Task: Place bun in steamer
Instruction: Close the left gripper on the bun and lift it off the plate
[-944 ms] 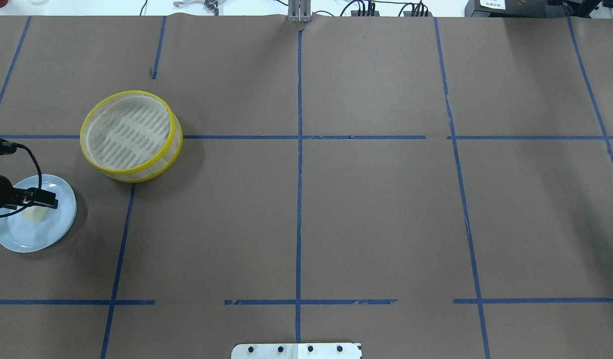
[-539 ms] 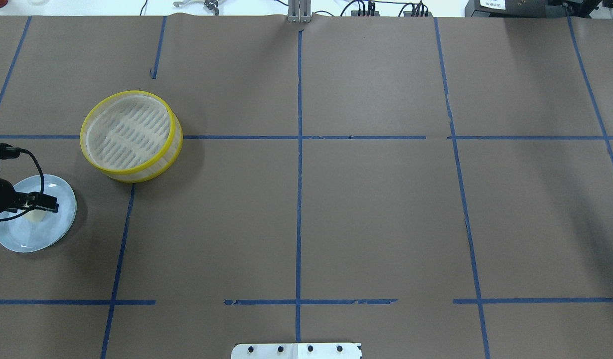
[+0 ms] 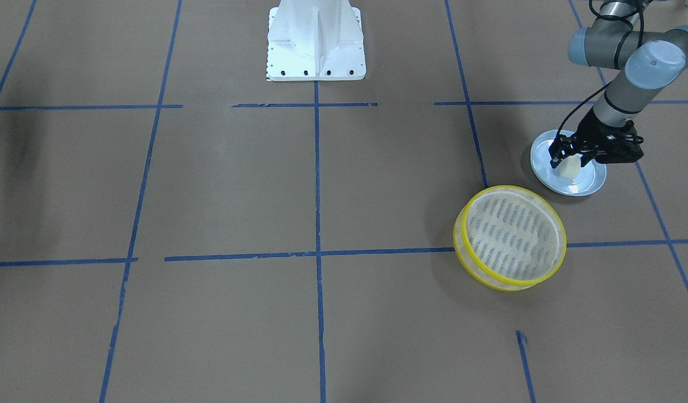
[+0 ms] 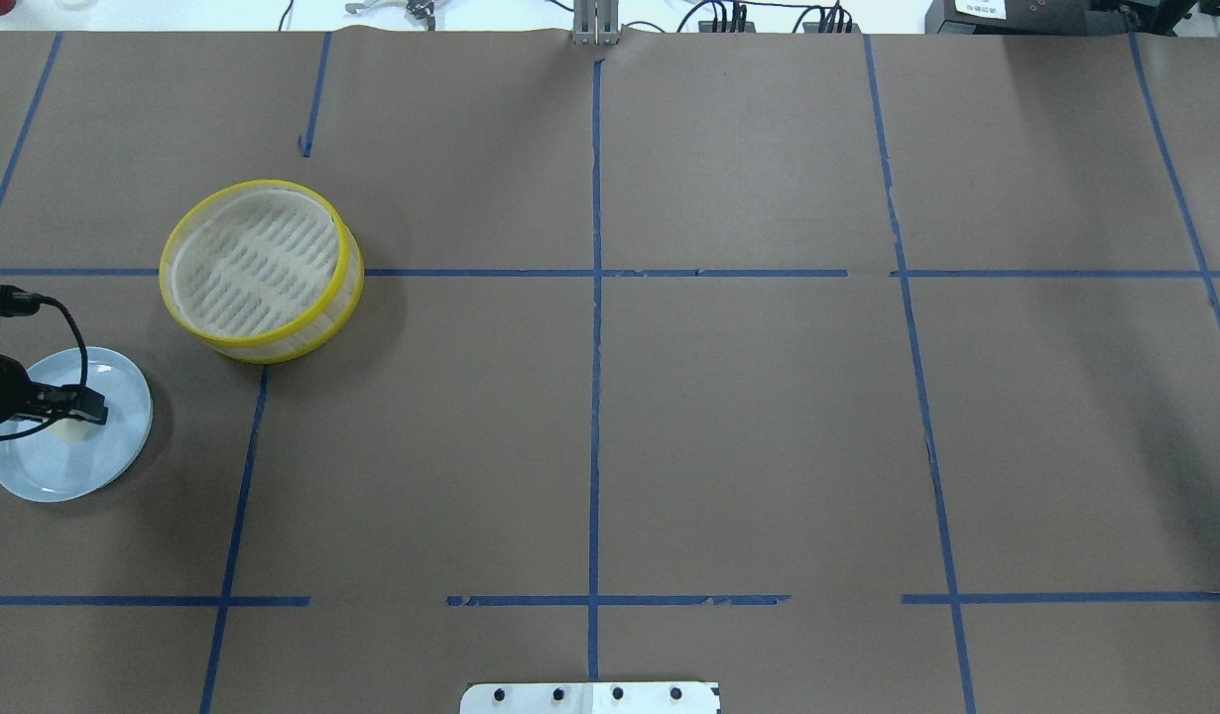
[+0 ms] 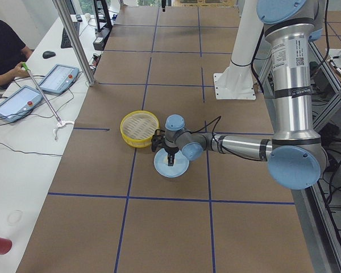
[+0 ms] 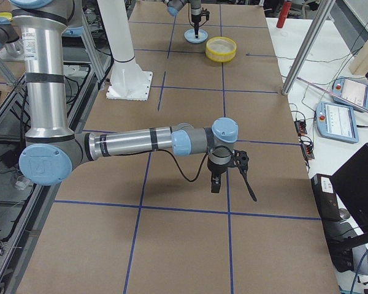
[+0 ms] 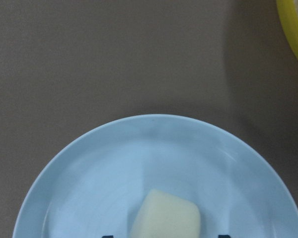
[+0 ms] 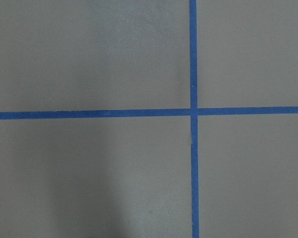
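Brown table [image 4: 749, 416] carries plate [image 7: 89, 188]; bun [image 7: 166, 218] lies flat, long axis unclear.

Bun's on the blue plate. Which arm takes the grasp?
Left. The left gripper hangs open over the plate, a finger on either side of the bun, with the steamer close by. The right gripper is far down the table.

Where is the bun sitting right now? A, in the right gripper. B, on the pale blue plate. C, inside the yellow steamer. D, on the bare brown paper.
B: the bun lies on the pale blue plate, and the steamer beside it holds nothing.
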`<state>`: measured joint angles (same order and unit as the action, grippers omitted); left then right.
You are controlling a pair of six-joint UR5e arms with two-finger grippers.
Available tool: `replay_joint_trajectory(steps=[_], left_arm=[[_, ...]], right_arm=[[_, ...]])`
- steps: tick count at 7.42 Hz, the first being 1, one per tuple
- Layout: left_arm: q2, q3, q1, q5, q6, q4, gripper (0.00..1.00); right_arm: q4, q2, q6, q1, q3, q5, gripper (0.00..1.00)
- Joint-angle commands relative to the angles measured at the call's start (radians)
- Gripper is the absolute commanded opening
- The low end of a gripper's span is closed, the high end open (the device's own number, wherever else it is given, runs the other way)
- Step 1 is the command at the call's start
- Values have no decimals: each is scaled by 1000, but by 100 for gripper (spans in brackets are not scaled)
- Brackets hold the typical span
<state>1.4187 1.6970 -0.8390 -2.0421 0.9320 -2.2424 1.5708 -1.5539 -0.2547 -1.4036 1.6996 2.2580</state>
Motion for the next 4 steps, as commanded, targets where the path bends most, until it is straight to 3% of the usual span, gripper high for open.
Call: replay_joint_trajectory(steps=[1, 4], left_arm=[[-1, -2, -2, -3, -44, 0, 53], [-3, 0, -3, -3, -44, -2, 24]], right_arm=[[0, 0, 0, 0, 0, 0, 100], [0, 0, 0, 0, 0, 0, 100]])
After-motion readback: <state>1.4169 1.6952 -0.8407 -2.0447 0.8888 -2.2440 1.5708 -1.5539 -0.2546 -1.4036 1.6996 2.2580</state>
